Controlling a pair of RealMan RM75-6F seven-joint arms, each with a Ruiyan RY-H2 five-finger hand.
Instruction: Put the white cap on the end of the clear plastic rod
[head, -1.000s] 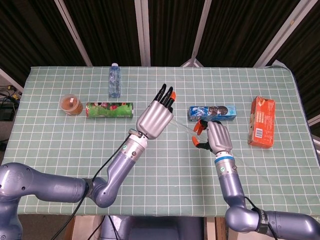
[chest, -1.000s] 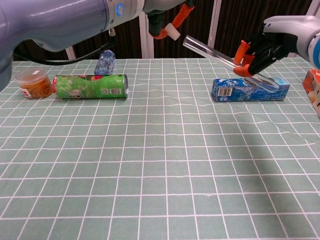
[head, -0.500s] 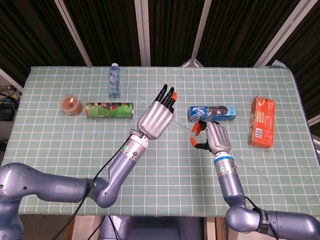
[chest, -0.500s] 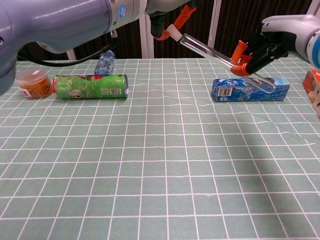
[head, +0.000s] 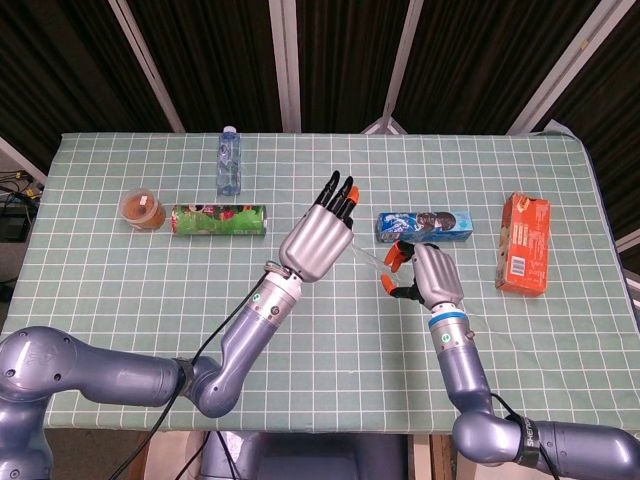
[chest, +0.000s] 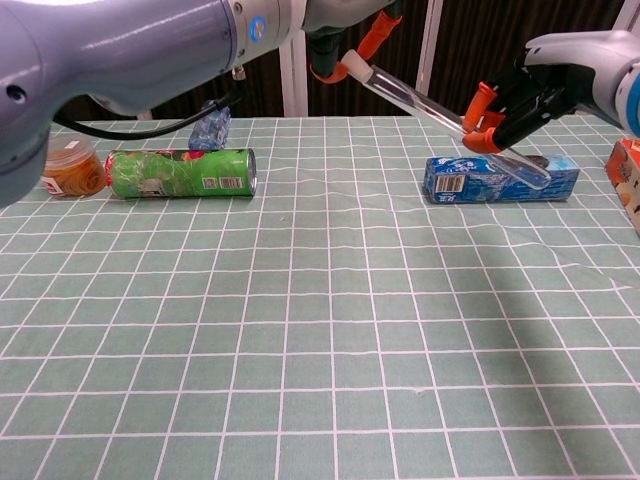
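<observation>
above the counter (chest: 320, 330), up on the near side of the blue biscuit packet (chest: 500, 178), the clear plastic rod (chest: 440, 112) is held aloft and tilted, its lower end in front of that packet and its upper end rising to the left of it. the rod is gripped near its lower part by the right robot hand (chest: 520, 100), whose fingers are closed around it. the white cap (chest: 341, 68) is pinched at the fingertips of the left robot hand (head: 318, 240), the other fingers being stretched out, and in the chest view it is seen touching or just at the rod's upper end; whether it is seated cannot be told. it is judged that the cap should be kept in line with the rod's axis and pushed along it, while the rod is held steady, so that it is not cocked or knocked loose.
</observation>
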